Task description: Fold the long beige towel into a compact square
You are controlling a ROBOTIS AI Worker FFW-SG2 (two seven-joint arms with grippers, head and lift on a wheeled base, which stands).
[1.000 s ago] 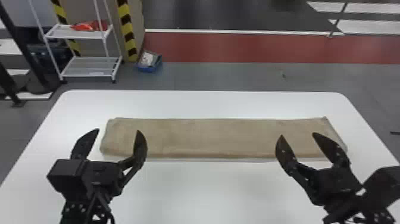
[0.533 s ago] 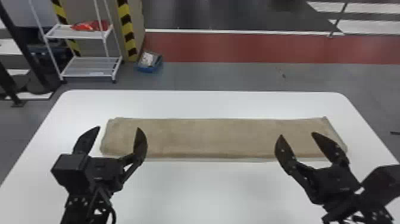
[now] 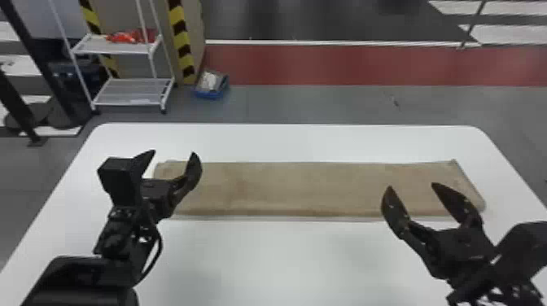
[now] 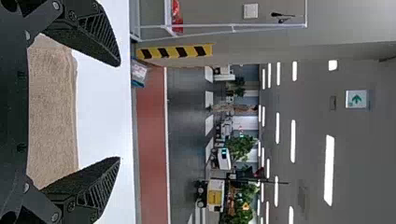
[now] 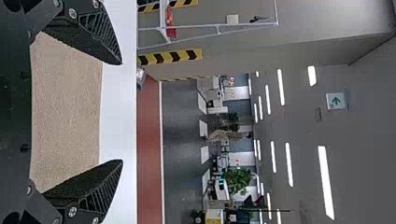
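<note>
Two pincers are under my control, and both stand with their fingers spread, gripping no cloth. The beige towel (image 3: 305, 187) lies flat on the white table (image 3: 285, 260) as a long strip, with a thin, paler layer peeking out along its near edge. I have the left gripper (image 3: 173, 153) by the towel's left end and the right gripper (image 3: 412, 186) by its right part, towards the near edge; how high either sits over the cloth I can't tell.

I'd judge the step in hand to be taking hold of an end for a crosswise fold. To do it well, I'd sink the fingers until they bracket every layer at the towel's end, then close gently; catching only the top one would shear the stack. I'd lift just enough to clear, carry the end over in a low arc, match its long edges to those beneath, and let go before backing out, so nothing drags.
</note>
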